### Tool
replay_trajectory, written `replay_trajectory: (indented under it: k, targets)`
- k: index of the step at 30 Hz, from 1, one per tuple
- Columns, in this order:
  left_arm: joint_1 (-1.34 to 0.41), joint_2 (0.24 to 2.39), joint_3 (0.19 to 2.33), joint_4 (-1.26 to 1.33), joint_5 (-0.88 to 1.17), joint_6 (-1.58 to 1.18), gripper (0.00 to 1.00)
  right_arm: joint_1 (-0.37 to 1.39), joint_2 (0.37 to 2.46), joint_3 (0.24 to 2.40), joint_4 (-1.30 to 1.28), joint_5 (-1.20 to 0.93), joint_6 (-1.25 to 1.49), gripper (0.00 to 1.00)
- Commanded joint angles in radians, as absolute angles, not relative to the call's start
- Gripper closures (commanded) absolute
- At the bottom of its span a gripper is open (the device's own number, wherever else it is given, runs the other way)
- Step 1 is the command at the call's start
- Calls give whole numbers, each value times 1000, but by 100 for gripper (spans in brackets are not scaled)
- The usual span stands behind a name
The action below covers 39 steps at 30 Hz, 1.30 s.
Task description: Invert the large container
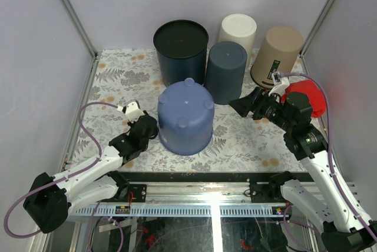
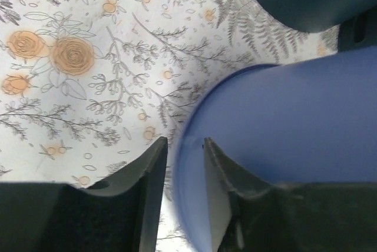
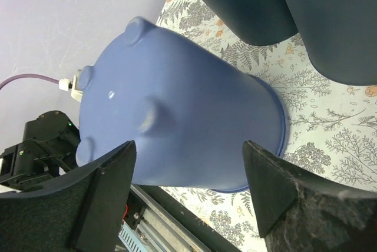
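Broadly, a floral-patterned tabletop (image 1: 118,81) carries every item. At its centre stands the large periwinkle-blue plastic container (image 1: 185,119), mouth down and four moulded feet up, so the inversion looks complete or nearly so. It stands in front of the other containers, where both arms can reach it. Behind it stand a dark navy cylinder with a black top (image 1: 181,52), a slate-grey tub (image 1: 227,70), a tan tub (image 1: 277,55) and a cream tub (image 1: 238,29), apparently not part of the task. The right gripper (image 1: 244,106) faces the blue wall from a short way off, its jaws spread wide, probably ready to steady it. The left gripper (image 1: 147,127) sits beside the container's left wall. Its jaws show a narrow gap with nothing inside.
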<state>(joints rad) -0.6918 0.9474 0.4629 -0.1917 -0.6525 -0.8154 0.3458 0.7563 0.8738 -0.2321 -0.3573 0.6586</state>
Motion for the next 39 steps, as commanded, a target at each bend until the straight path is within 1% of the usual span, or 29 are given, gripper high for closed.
replay_trajectory:
  k: [1, 2, 3, 5, 6, 11, 14, 16, 18, 19, 21, 27, 28, 39]
  targets:
    - [-684, 933, 552, -279, -656, -834, 63, 342, 736, 867, -199, -361, 665, 16]
    - [-683, 932, 567, -300, -658, -834, 59, 341, 735, 856, -188, -360, 669, 6]
    - [-684, 930, 583, -317, -658, -833, 54, 342, 735, 849, -183, -359, 671, 0]
    - [-684, 929, 613, -358, -662, -833, 43, 342, 738, 832, -173, -357, 673, 1]
    - [-684, 930, 625, -373, -665, -833, 39, 342, 738, 826, -167, -356, 675, 0]
    - [-681, 936, 669, -409, -667, -814, 28, 342, 775, 821, -168, -362, 671, 1]
    - [-676, 958, 694, -439, -675, -803, 25, 341, 790, 827, -166, -361, 660, 0]
    - [-669, 972, 714, -465, -695, -801, 20, 342, 792, 837, -176, -338, 647, 1]
    - [-655, 983, 736, -480, -695, -788, 18, 342, 793, 851, -196, -313, 634, 1]
    - [-647, 985, 748, -483, -693, -780, 17, 341, 794, 860, -207, -300, 626, 1]
    - [-627, 989, 771, -476, -686, -756, 12, 342, 801, 882, -240, -265, 610, 0]
    - [-577, 1026, 862, -464, -639, -698, 5, 342, 793, 941, -288, -172, 567, 0]
    - [-573, 1031, 873, -465, -635, -696, 1, 341, 792, 948, -295, -160, 561, 1]
    - [-558, 1036, 899, -457, -605, -695, 0, 342, 828, 991, -319, -125, 547, 1]
